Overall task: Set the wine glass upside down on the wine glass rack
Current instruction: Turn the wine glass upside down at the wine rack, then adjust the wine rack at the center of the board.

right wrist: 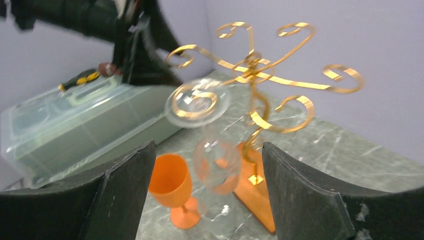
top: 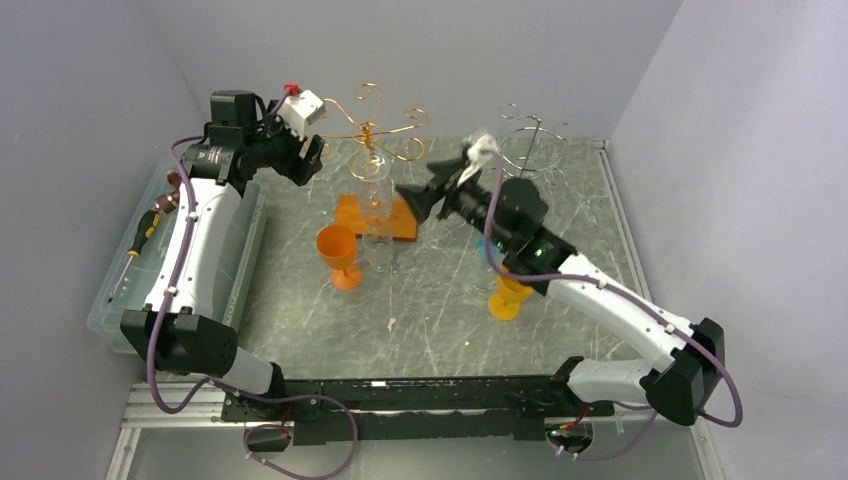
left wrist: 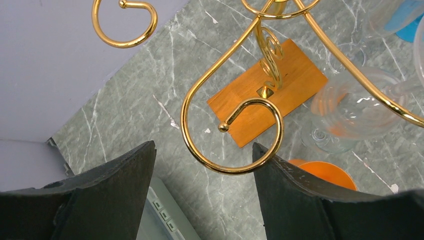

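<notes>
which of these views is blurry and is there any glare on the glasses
Right wrist view: motion blur smears the gold rack and the upside-down clear glass. Left wrist view: sharp, the rack's curls crisp, small highlights on the glass. Top external view: soft even light, no hard shadows, the glass faint against the grey table.

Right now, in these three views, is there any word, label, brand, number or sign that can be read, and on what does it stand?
None: no text can be read in any view.
The gold rack, its wooden base, the orange goblet and the clear bin bear no visible print.
Any marking on the left arm or the right arm is too small to tell.
</notes>
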{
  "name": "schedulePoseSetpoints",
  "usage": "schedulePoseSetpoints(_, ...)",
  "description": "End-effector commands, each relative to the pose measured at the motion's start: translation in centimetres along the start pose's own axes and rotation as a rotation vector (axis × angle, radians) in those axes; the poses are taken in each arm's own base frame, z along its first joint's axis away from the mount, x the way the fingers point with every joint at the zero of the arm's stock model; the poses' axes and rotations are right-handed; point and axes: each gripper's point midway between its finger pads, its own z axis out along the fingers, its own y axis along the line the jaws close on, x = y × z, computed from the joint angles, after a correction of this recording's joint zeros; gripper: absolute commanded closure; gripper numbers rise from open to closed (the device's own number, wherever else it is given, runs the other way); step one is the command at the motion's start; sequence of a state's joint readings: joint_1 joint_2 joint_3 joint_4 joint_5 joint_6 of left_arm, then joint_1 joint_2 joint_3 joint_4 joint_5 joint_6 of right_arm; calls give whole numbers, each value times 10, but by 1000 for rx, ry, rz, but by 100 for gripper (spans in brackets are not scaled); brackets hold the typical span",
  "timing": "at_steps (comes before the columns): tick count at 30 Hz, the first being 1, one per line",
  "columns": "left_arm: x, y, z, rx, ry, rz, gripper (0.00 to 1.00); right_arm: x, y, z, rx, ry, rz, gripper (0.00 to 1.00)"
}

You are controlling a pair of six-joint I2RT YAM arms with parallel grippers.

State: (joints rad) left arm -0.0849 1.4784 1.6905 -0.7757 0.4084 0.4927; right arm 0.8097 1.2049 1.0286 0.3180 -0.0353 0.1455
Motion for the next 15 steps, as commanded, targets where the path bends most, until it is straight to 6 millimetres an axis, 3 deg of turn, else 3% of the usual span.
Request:
schedulePoseSetpoints(1, -19, 4, -13, -40, -60, 40, 23, -35, -40, 5, 135, 70, 31, 22)
schedulePoseSetpoints(6, -17, 1, -14, -34, -60, 39, 23, -55, -79, 35, 248, 125, 23, 26)
schedulePoseSetpoints(15, -15, -3, -13, -16, -56, 38, 23, -43, -125, 87, 271, 178, 39, 27)
